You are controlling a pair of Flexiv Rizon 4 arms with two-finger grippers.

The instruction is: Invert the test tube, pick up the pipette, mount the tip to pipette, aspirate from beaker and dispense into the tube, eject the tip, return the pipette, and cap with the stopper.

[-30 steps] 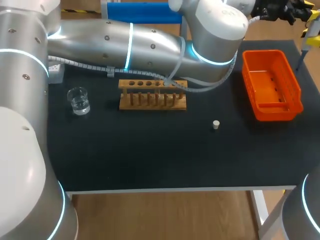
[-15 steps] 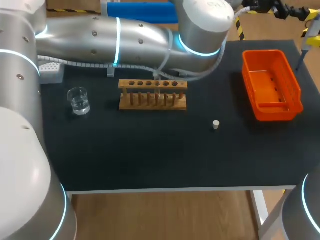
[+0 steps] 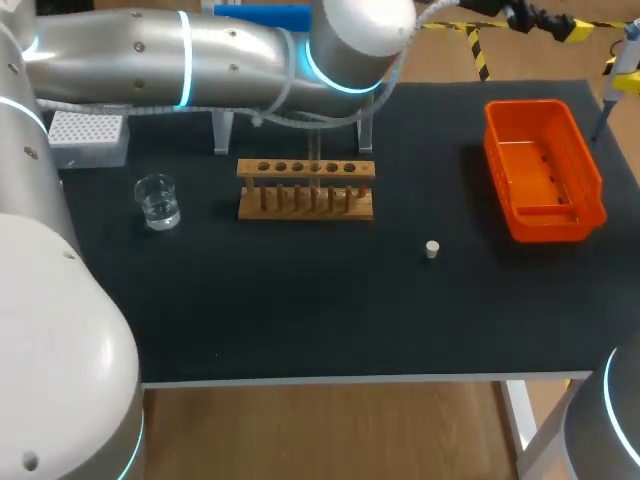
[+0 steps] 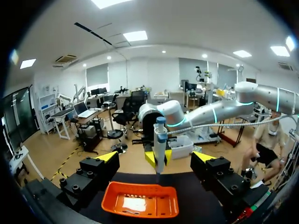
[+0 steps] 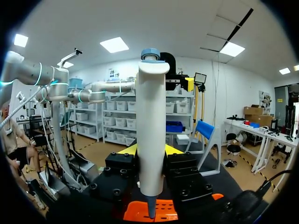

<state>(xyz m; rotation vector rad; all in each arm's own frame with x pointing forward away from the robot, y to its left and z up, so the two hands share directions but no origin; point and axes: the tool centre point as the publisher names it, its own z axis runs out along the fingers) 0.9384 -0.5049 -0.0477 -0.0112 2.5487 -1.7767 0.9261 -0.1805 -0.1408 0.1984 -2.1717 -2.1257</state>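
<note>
In the right wrist view a white pipette with a blue top stands upright between my right gripper's yellow tips, which are shut on it. In the head view the pipette hangs at the table's far right corner. My left gripper stands open, facing the pipette from a short way off and not touching it. The wooden rack holds a clear test tube. The beaker sits left of the rack. The small stopper lies on the mat.
An orange basket stands on the right side of the black table, under both grippers. A white tip box sits at the back left. My left arm spans the table's far edge above the rack.
My left gripper has opened and let go of the pipette, then drawn back from it toward the left. The right gripper still holds the pipette in place.
</note>
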